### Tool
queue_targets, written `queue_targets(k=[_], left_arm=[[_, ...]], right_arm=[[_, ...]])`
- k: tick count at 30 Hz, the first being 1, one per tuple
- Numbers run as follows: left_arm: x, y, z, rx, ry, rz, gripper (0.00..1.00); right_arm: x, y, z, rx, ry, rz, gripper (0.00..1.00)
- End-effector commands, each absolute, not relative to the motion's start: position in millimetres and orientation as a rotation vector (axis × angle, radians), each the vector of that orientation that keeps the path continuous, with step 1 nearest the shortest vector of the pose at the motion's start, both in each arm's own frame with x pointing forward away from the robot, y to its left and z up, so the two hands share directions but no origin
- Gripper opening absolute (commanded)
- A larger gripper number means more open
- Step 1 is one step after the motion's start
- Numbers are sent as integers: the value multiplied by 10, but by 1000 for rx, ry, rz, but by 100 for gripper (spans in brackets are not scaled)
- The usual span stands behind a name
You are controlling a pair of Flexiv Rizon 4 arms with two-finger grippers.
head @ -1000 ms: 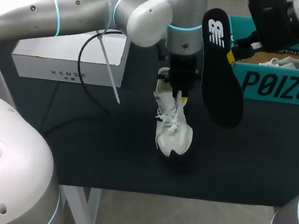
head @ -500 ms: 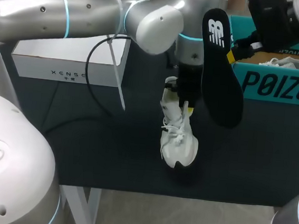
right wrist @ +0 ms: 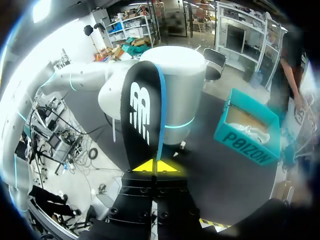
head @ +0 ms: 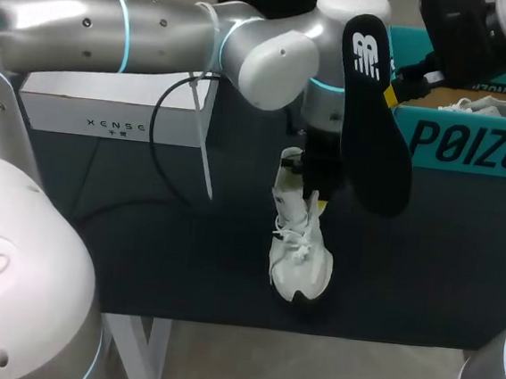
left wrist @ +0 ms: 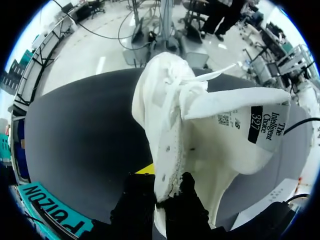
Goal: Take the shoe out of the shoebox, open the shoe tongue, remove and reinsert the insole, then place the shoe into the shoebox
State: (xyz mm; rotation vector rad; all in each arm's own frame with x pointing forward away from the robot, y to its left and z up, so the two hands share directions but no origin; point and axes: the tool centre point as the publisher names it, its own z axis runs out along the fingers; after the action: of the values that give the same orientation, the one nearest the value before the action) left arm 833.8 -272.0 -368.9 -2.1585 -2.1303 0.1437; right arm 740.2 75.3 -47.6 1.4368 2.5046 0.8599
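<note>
The left gripper point(head: 314, 188), on an arm that reaches in past the table's middle, is clamped on the white shoe point(head: 299, 248) at the rim of its opening. The shoe hangs toe-down over the dark table point(head: 139, 250) near the front edge; the head view doesn't settle whether the toe touches the mat. In the left wrist view one finger sits inside the opening and the other outside, pinching the side wall btwn them (only a sliver of one yellow tip shows). The tongue point(left wrist: 235, 107) is folded out and away from the laces, its printed label showing. The right gripper point(head: 395, 94) grips the black insole point(head: 376, 121) and holds it up in the air, roughly upright w/ the logo end uppermost. The insole is just beside the left arm's wrist, higher than the shoe and to its right, apart from it. In the right wrist view the insole stands btwn the two yellow tips and runs out ahead of them, w/ the left arm's grey body right behind it. The teal shoebox point(head: 473, 143) stands open at the table's far right, behind the insole, and a second shoe point(head: 498, 107), also white, lies inside. A white box point(head: 108, 113) sits at the far left under the left arm, and a black cable point(head: 154, 144) loops down from that arm in front of the box.
</note>
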Motion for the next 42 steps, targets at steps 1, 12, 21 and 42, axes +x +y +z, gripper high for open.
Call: queue_targets(k=[1,12,21,42], left_arm=[[8307,-2779,-3750,-2168,-2137,122,0],[8254,-2794,-3838,-2204,-2108,28,100],[8345,-2774,-3604,-2266,-2168,51,100],[9223,-1908,-2848,-2076,-2680,119,100]], right_arm=[[7432,776,-474,1439,2509,853,0],[7432,776,-474,1439,2509,853,0],[7432,776,-474,1439,2509,853,0],[7432,776,-474,1439,2509,853,0]])
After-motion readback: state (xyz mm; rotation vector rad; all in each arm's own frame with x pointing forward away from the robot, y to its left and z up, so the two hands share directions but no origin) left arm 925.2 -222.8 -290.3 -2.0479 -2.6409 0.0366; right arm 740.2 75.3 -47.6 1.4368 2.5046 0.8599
